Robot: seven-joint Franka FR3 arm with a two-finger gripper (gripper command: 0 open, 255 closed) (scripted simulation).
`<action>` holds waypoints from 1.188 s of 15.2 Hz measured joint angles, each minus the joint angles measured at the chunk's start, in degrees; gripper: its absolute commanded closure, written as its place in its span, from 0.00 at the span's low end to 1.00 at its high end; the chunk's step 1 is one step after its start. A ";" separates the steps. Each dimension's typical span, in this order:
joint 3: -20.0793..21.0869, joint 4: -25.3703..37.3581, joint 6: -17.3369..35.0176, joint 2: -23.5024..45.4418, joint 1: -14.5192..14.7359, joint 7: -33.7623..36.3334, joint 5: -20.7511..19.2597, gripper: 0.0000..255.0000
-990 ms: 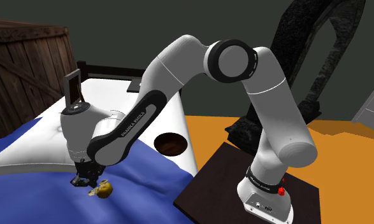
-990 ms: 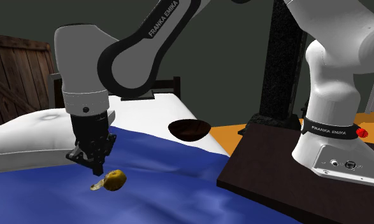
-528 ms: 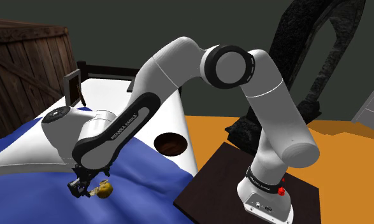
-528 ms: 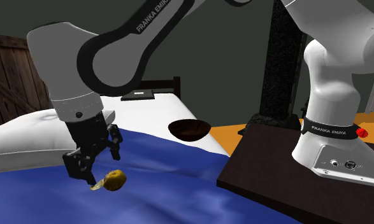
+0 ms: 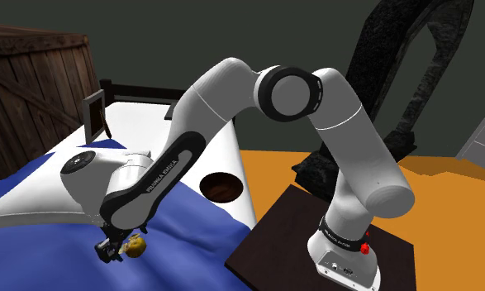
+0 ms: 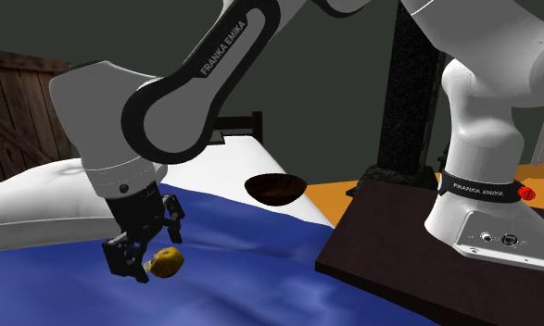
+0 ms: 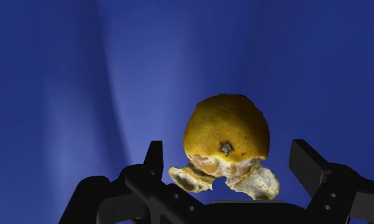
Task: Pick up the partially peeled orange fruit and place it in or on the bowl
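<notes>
The claw (image 6: 145,245), upright above the bed a second ago, has tipped over and come down to the partially peeled orange (image 6: 166,261), its spread fingers now flanking the fruit (the loose strip of peel, earlier showing on the second exterior view's left of the orange, is now behind the claw). The forearm has swung lower over the blue cover (image 6: 260,269).

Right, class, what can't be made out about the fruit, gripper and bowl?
Partly peeled yellow-orange fruit: underside, wrist view, hidden by itself.
Dark brown round bowl: inside, second exterior view, behind its near wall.
Black two-finger gripper: its body, wrist view, cut off by the bottom edge.
</notes>
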 measured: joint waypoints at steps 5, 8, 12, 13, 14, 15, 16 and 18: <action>-0.03 -0.01 0.11 0.08 0.01 0.02 -0.04 1.00; -0.02 0.00 0.11 0.07 0.01 0.02 -0.04 1.00; -0.03 0.02 0.10 0.09 0.01 0.03 -0.04 1.00; -0.03 0.03 0.10 0.09 0.01 0.02 -0.04 1.00; -0.03 0.03 0.11 0.09 0.01 0.02 -0.04 1.00; -0.03 0.02 0.11 0.09 0.01 0.02 -0.04 1.00; 0.05 -0.13 -0.06 -0.23 -0.04 -0.02 0.04 1.00; 0.29 -0.41 -0.72 -1.18 -0.23 -0.24 0.32 1.00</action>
